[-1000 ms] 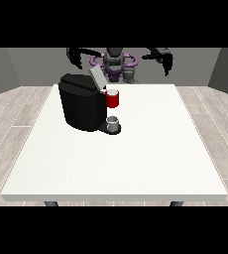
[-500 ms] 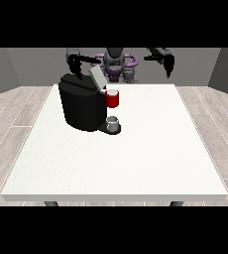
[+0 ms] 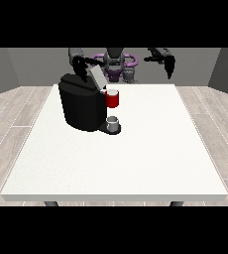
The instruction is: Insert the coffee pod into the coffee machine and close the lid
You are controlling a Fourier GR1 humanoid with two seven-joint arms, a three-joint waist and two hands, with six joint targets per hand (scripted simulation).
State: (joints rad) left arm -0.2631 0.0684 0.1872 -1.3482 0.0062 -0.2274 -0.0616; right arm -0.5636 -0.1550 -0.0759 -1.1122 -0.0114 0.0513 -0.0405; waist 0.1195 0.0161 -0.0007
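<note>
The hand at the view's left (image 3: 79, 65) hovers just behind the raised lid (image 3: 97, 77) of the coffee machine (image 3: 81, 101); I cannot tell how its fingers lie. The hand at the view's right (image 3: 168, 64) hangs well apart, fingers pointing down, holding nothing. A red thing at the machine (image 3: 113, 98) sits above a grey thing (image 3: 113, 122) on the machine's base. I cannot tell it for the pod. A push could shut the lid on an unloaded chamber.

Behind the coffee machine (image 3: 81, 106) one hand (image 3: 79, 67) is partly hidden (fingers unreadable) — lid (image 3: 97, 77) too.
</note>
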